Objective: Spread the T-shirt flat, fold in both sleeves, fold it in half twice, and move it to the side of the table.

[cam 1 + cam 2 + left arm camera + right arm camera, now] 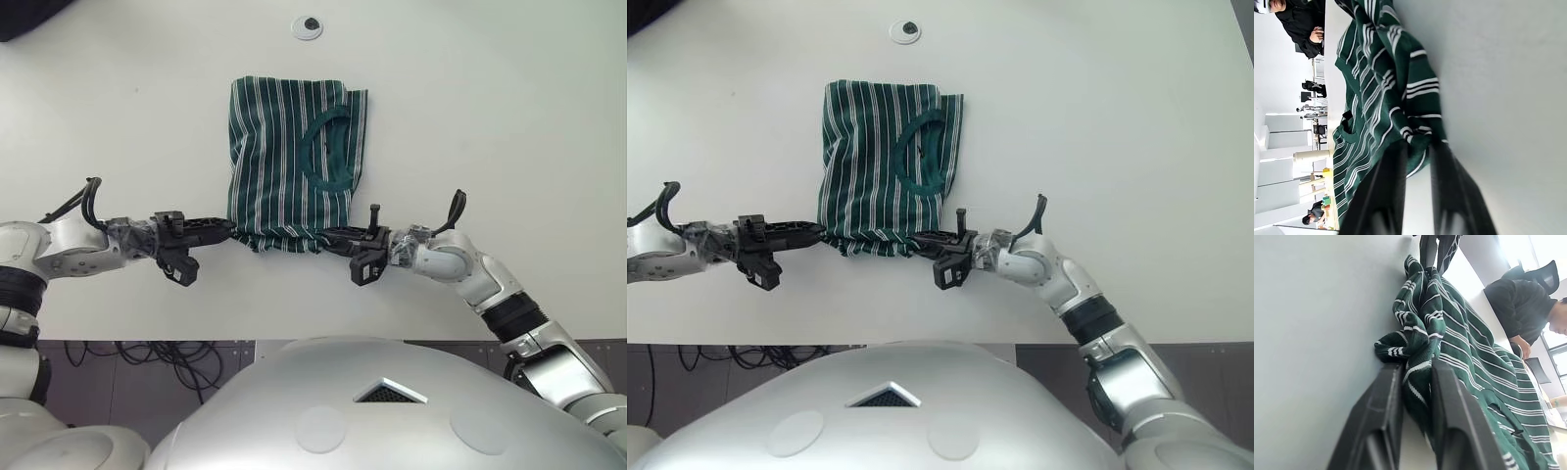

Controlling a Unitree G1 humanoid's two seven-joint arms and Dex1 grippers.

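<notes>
The green T-shirt (289, 162) with white stripes lies folded into a narrow rectangle on the white table (509, 127), collar ring facing up on its right half. My left gripper (228, 231) is shut on the shirt's near left corner. The right gripper (324, 238) is shut on the near right corner. Both arms come in low from the sides, just above the tabletop. In the left wrist view the dark fingers (1388, 191) pinch bunched striped cloth (1386, 98). The right wrist view shows its fingers (1391, 406) clamping a fold of the hem (1415, 342).
A small round white disc (308, 26) with a dark centre sits on the table beyond the shirt. Bare tabletop stretches to the left and right of the shirt. The table's near edge (147, 338) runs just behind the grippers, with cables on the floor below.
</notes>
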